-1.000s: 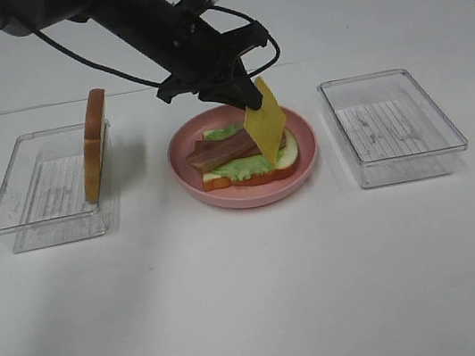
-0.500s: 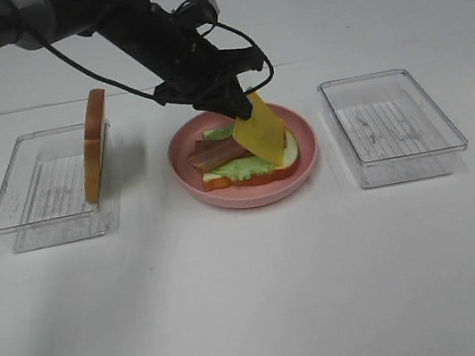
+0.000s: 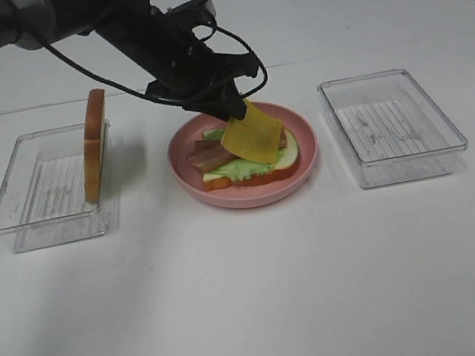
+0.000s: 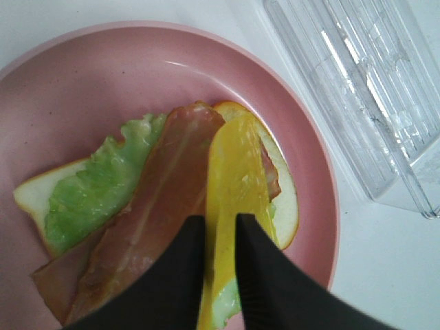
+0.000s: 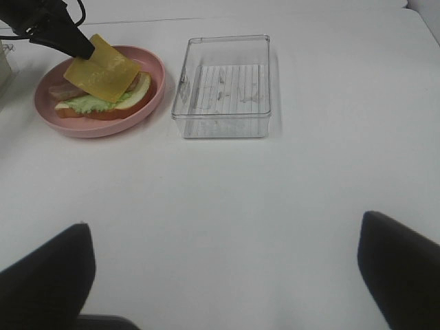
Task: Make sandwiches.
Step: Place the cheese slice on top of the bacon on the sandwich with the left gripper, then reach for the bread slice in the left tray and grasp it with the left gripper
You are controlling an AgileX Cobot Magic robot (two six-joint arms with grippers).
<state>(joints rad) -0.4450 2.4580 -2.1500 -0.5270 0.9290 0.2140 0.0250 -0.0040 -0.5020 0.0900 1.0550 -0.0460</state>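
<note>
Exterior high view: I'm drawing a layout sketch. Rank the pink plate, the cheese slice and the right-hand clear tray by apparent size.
1. pink plate and right-hand clear tray: too alike to rank.
2. cheese slice: smallest.

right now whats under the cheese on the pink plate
Under the cheese lie bacon, lettuce and a bread slice on the plate. How far the bacon runs beneath the cheese is hidden.

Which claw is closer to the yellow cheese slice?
The left claw: its fingers sit on either side of the cheese slice over the pink plate. The right claw stands wide open far off, over bare table.
</note>
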